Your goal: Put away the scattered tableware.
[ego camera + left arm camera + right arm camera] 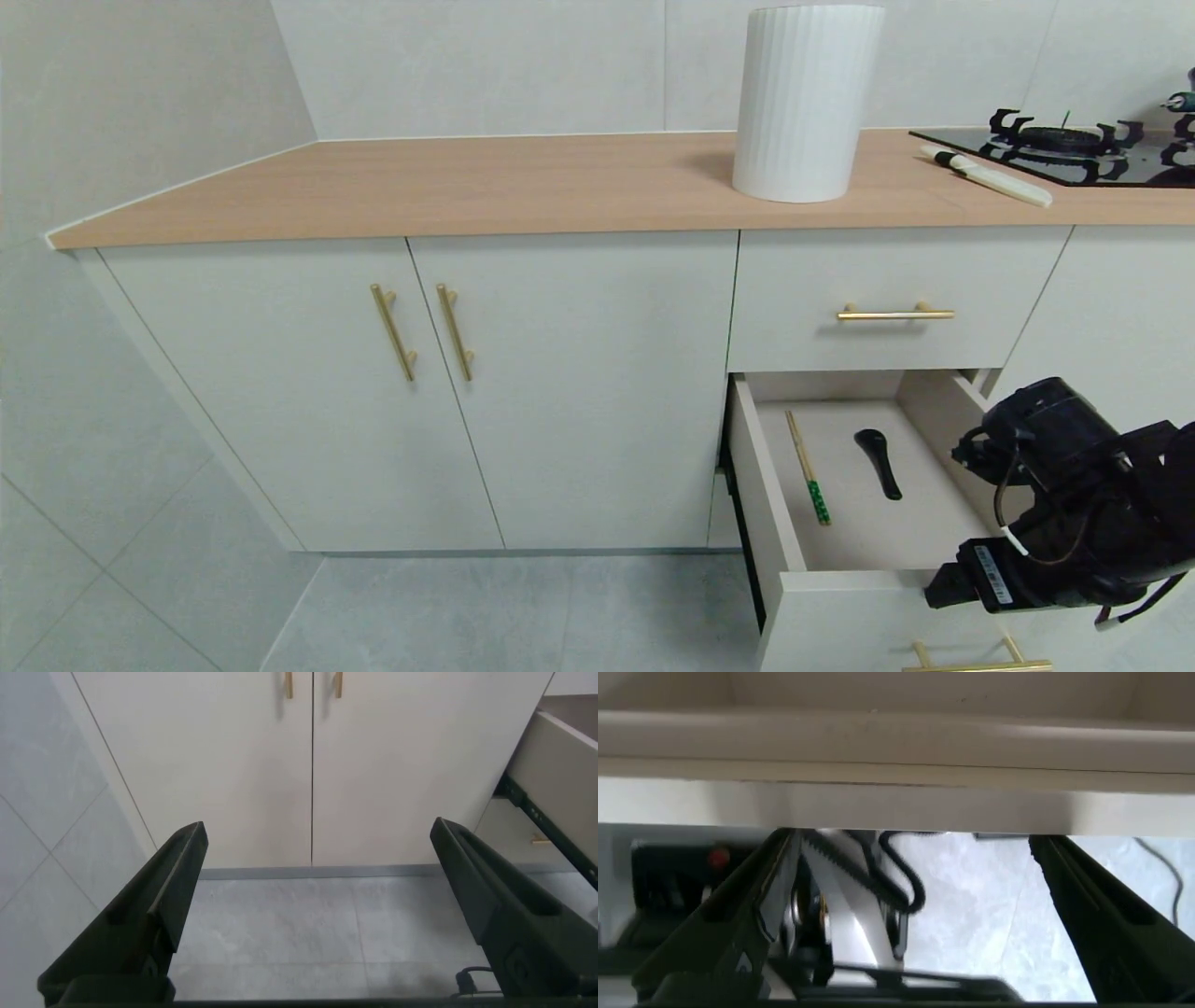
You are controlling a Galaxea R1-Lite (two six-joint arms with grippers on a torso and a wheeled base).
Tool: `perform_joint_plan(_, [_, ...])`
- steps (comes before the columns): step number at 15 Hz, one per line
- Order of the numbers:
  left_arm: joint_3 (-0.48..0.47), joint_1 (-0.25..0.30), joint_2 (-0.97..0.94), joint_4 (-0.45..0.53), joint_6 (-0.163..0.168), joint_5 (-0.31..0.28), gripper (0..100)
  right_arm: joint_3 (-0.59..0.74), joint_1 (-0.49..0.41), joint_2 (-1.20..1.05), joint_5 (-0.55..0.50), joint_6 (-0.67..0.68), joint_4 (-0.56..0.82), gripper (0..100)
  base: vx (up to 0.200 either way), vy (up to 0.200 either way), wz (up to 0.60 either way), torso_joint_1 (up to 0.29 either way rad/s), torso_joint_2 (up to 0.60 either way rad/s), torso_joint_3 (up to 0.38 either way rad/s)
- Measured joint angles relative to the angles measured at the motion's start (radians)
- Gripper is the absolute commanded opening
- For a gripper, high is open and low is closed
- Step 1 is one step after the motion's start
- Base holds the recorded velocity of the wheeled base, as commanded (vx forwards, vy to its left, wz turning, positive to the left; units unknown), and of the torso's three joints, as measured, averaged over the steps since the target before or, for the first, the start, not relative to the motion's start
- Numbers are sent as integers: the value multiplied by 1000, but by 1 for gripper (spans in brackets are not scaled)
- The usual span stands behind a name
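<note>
Our right end effector (910, 840), jaws spread wide, sits at the near front edge of the open drawer (758, 467). Inside lie slim wooden chopsticks (807, 467) and a glossy black spoon (878, 462), both pointing far-near. The pale knife (990, 175) rests up on the wood-grain countertop (467, 187), far right, nearer this arm. Our left end effector (318, 833) gapes wide, low before the cupboard doors (308, 765).

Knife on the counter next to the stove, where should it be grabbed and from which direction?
Grip the knife around the middle of its long white section, coming straight down from above and closing across its narrow width. It lies flat and diagonal on the countertop, close beside the stove edge, so a sideways approach would likely find nothing to get under. Which end is the handle is unclear.
</note>
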Motion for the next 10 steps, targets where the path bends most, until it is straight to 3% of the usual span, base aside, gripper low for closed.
perform_joint_plan(10, [0,0,0,0,0,0,100,-195,-31,154,-1,-31,-50,100,0,0,0,0,0,0])
